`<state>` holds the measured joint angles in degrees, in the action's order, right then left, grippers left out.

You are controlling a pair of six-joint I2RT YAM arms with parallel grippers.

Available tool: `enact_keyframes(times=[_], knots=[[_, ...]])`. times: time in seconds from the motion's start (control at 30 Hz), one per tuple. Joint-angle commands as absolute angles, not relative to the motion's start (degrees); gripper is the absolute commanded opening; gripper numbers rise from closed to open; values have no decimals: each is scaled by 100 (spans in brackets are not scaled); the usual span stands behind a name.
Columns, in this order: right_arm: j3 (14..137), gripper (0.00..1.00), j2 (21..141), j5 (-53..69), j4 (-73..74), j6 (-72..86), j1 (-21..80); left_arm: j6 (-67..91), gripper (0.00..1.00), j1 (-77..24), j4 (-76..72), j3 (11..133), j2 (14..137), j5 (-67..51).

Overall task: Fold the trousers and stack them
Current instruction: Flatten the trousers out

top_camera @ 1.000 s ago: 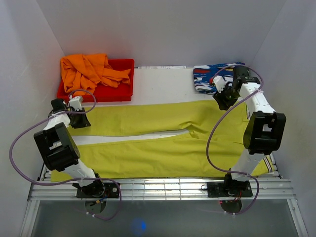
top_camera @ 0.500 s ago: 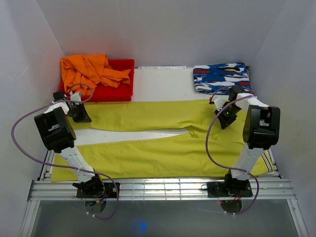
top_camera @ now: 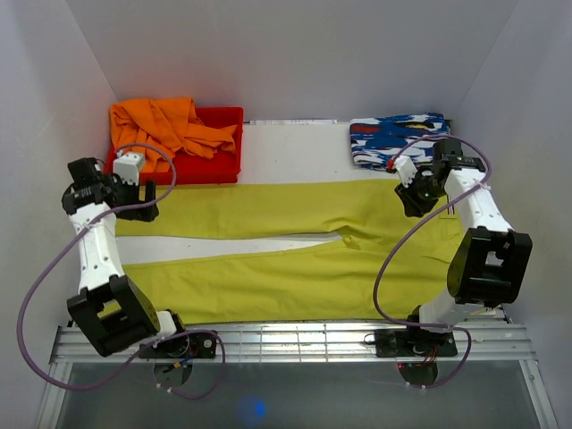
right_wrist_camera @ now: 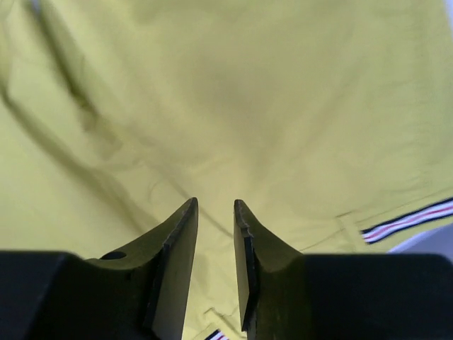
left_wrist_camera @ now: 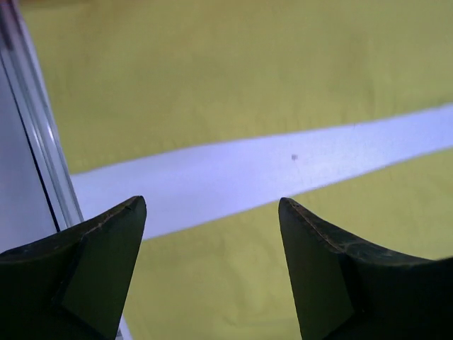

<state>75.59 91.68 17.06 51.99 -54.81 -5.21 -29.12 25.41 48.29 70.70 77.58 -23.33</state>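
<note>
The trousers [top_camera: 295, 250] lay spread flat across the table [top_camera: 295, 147], legs running left and striped waistband at the right. No fold showed, so I judged both folding and stacking were yet to do. The left hand [left_wrist_camera: 212, 205] hovered wide open over the far leg's left end. The right hand [right_wrist_camera: 216, 205], fingers narrowly parted and empty, hung above the waist area.
</note>
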Motion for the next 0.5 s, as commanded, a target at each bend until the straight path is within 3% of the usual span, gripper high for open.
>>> enact_keyframes(times=[0.0, 0.1, 0.13, 0.23, 0.33, 0.47], knots=[[6945, 33, 9167, 1626, 6089, -6055, -527, -4067, 83, 2671, 5959, 6128, 7489, -2144], [6444, 33, 8957, 1574, 6179, -6082, -519, -4323, 62, 2716, 6073, 5337, 7243, -2136], [6190, 33, 8930, 1504, 6135, -6056, -519, -4403, 48, 2707, 6082, 5135, 7216, -2136], [5872, 27, 9000, 1152, 5881, -5995, -510, -4578, 30, 2707, 5846, 4396, 7259, -1978], [5372, 22, 9184, 809, 5347, -5723, -510, -4501, 25, 2707, 5031, 3816, 7758, -1566], [5361, 19, 9605, 633, 4966, -5265, -519, -4045, 19, 2707, 4449, 3972, 8506, -1485]])
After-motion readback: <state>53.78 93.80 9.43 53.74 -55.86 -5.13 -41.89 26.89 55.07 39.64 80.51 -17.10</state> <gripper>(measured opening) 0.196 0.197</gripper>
